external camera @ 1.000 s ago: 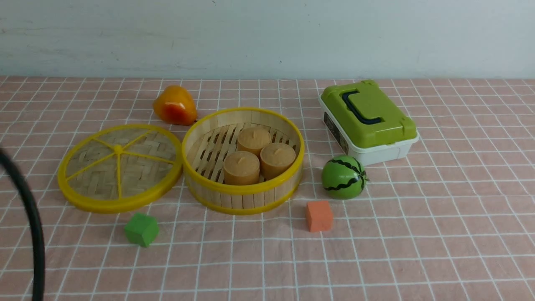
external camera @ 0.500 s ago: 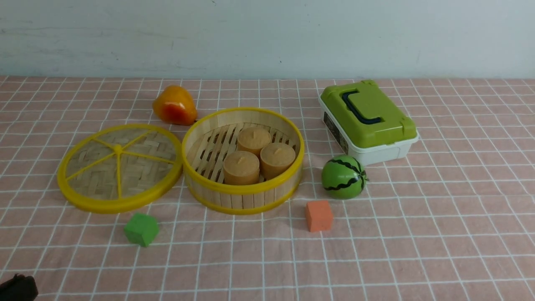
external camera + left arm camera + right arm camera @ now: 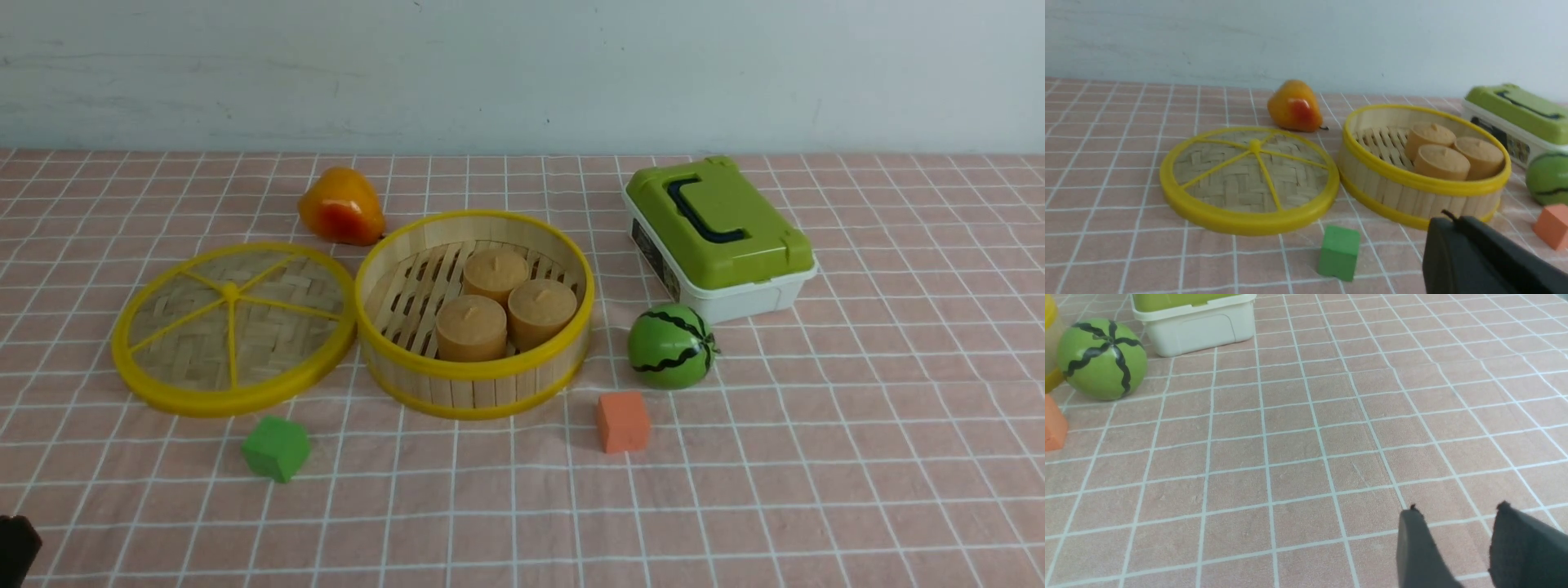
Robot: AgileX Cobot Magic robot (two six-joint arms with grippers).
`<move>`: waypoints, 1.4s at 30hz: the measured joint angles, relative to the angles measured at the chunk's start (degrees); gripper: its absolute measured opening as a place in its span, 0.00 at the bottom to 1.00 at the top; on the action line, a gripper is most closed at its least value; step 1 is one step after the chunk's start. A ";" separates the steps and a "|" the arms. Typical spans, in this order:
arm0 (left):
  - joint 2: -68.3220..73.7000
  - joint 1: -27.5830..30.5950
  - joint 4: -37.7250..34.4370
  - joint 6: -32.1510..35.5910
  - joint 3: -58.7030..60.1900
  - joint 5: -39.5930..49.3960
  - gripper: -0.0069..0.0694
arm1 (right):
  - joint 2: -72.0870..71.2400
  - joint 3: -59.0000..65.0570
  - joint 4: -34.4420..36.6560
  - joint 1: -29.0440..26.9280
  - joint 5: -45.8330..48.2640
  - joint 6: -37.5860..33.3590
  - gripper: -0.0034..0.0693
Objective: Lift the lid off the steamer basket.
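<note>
The lid (image 3: pixel 233 327), a woven bamboo disc with a yellow rim and spokes, lies flat on the cloth, touching the left side of the steamer basket (image 3: pixel 473 384). The basket stands open with three tan buns (image 3: pixel 506 306) inside. Both also show in the left wrist view: lid (image 3: pixel 1249 179), basket (image 3: pixel 1412 196). My left gripper (image 3: pixel 1449 218) is shut and empty, low near the table's front left; only a dark bit of it shows in the front view's corner (image 3: pixel 12 547). My right gripper (image 3: pixel 1457 508) is open and empty over bare cloth.
An orange pear (image 3: pixel 341 206) lies behind the lid. A green cube (image 3: pixel 276 447) and an orange cube (image 3: pixel 623 420) sit in front. A toy watermelon (image 3: pixel 671 345) and a white box with a green lid (image 3: pixel 718 233) stand to the right of the basket.
The left arm has come down near the front left corner; the black cable at the left edge is gone from view. Lid, basket and the other things have not moved.
</note>
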 joint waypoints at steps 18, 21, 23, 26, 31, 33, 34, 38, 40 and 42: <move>-3.63 2.78 23.28 -26.43 3.02 18.04 0.07 | 0.00 0.00 0.00 0.00 0.00 0.00 0.38; -3.63 2.16 23.40 -27.29 3.02 18.04 0.07 | 0.00 0.00 0.00 0.00 0.00 0.00 0.38; -3.63 1.75 23.57 -28.73 3.02 18.04 0.07 | 0.00 0.00 0.00 0.00 0.00 0.00 0.38; -3.63 1.75 23.78 -29.74 3.02 18.04 0.07 | 0.00 0.00 0.00 0.00 0.00 0.00 0.38; -3.63 1.75 23.83 -29.98 3.02 18.04 0.07 | 0.00 0.00 0.00 0.00 0.00 0.00 0.38; -3.63 1.75 23.83 -29.98 3.02 18.04 0.07 | 0.00 0.00 0.00 0.00 0.00 0.00 0.38; -3.63 1.75 23.90 -29.98 3.02 18.04 0.07 | 0.00 0.00 0.00 0.00 0.00 0.00 0.38; -3.63 1.75 23.92 -30.04 3.02 18.04 0.07 | 0.00 0.00 0.00 0.00 0.00 0.00 0.38; -3.63 1.75 23.97 -30.04 3.02 18.04 0.07 | 0.00 0.00 0.00 0.00 0.00 0.00 0.38; -3.63 1.75 23.97 -30.14 3.02 18.04 0.07 | 0.00 0.00 0.00 0.00 0.00 0.00 0.38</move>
